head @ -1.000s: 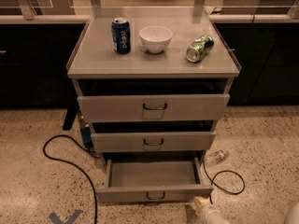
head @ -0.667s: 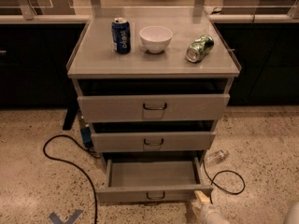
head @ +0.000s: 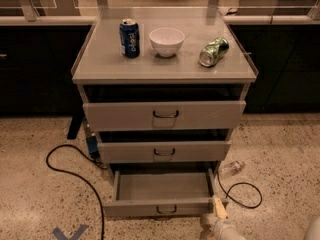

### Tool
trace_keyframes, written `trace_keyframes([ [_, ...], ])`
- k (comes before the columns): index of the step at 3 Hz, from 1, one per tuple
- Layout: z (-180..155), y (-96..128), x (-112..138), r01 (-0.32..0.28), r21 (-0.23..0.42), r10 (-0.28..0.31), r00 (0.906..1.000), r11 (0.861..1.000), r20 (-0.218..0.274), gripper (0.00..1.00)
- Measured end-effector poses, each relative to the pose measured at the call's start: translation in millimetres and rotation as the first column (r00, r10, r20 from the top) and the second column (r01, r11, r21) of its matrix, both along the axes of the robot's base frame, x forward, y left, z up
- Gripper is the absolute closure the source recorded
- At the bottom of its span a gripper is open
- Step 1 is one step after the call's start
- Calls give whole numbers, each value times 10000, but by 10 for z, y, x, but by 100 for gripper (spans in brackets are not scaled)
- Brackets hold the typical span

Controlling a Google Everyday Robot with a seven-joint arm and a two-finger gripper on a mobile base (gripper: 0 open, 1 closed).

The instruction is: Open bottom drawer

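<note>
almost nothing has moved since a second ago: the bottom drawer [head: 162, 186] sits pulled out just as far, and the gripper [head: 218, 211] stays by its front right corner. that drawer is the lowest of the three in the cabinet [head: 165, 71]. it stands well forward of the cabinet's frame with its shallow grey tray bare to view, so the task looks as good as done. the gripper sits low, touching or just beside the drawer's right front corner rather than at the small centre handle [head: 166, 210], a spot suited to working the edge. whether it is wide or narrow i cannot tell.

the middle drawer [head: 164, 152] and top drawer [head: 165, 115] also stand a little out of the cabinet. on the cabinet's top are an upright blue can [head: 129, 38], a white bowl [head: 166, 41] and a green can [head: 214, 51] on its side. the cabinet stands on a speckled floor [head: 35, 199]. a black cable [head: 65, 166] loops left of it, a clear bottle [head: 231, 167] lies to its right, and dark counters run behind it.
</note>
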State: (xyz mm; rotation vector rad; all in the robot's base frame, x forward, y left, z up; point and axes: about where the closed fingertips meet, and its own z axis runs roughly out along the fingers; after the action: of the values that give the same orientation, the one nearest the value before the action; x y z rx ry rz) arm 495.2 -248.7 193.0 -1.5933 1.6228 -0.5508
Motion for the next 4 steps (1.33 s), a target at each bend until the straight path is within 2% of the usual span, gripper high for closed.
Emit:
trace_keyframes([
  [1, 25, -4, 87, -25, -378, 15, 9996, 9993, -271, 0],
  [2, 118, -61, 496, -3, -945, -93, 9948, 9955, -1014, 0],
  [3, 118, -61, 496, -4, -945, -92, 9948, 9955, -1014, 0],
  [4, 25, -104, 611, -129, -1066, -49, 9862, 9942, -1656, 0],
])
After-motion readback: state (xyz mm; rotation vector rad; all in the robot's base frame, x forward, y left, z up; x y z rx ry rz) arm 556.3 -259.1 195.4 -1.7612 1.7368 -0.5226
